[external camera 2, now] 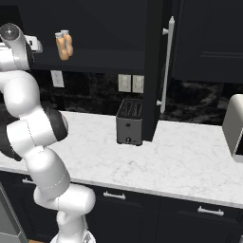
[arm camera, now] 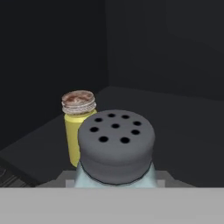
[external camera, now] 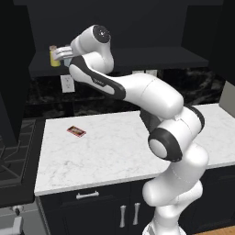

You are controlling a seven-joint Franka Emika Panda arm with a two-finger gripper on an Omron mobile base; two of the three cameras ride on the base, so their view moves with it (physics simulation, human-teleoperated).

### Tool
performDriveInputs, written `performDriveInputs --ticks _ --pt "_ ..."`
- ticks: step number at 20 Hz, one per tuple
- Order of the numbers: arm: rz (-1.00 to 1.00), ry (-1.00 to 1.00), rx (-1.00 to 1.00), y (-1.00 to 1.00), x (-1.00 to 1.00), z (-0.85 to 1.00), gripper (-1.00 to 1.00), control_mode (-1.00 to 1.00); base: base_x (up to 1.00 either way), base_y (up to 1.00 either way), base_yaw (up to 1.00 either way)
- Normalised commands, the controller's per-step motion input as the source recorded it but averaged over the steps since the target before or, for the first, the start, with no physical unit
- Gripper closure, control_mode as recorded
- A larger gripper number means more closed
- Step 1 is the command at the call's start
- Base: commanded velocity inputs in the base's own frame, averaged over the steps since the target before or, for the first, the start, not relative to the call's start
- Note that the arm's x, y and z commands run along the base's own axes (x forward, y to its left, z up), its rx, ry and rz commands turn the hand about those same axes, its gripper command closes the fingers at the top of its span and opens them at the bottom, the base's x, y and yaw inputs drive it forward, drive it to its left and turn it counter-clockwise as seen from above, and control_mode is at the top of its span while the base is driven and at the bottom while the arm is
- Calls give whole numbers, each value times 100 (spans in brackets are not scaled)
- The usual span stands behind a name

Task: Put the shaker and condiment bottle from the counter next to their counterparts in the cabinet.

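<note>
My gripper (external camera: pixel 63 55) is up inside the black cabinet (external camera: pixel 137 57), shut on the pale blue-grey shaker (arm camera: pixel 116 146). Its grey perforated cap fills the hand view, and its body shows under the hand (external camera: pixel 68 63). Just beyond it on the dark shelf stands the yellow shaker (arm camera: pixel 78 124) with a brownish cap (external camera: pixel 54 56); the two are close but apart. Whether the held shaker rests on the shelf is hidden. Further right on the same shelf two orange bottles (external camera 2: pixel 63 45) stand side by side; I cannot tell which is the condiment bottle.
A small red card (external camera: pixel 76 131) lies on the white marble counter (external camera: pixel 114 147). A dark toaster (external camera 2: pixel 129 122) stands by a tall cabinet panel (external camera 2: pixel 154 71). A stove (external camera: pixel 13 151) lies left, a white appliance (external camera 2: pixel 235 126) far right.
</note>
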Motion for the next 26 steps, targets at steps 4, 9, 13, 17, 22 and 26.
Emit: performDriveInputs --ticks 4,9,13,17,22,26 --pt "0 0 0 0 3 -6 100 -100 0 0 0" --pt "0 0 0 0 6 -5 100 -100 0 0 0" --pt "0 0 0 0 7 -2 100 -100 0 0 0" --pt "0 0 0 0 14 0 100 -100 0 0 0" --pt "0 0 0 0 2 0 100 -100 0 0 0" --pt "0 0 0 0 0 0 100 -100 0 0 0"
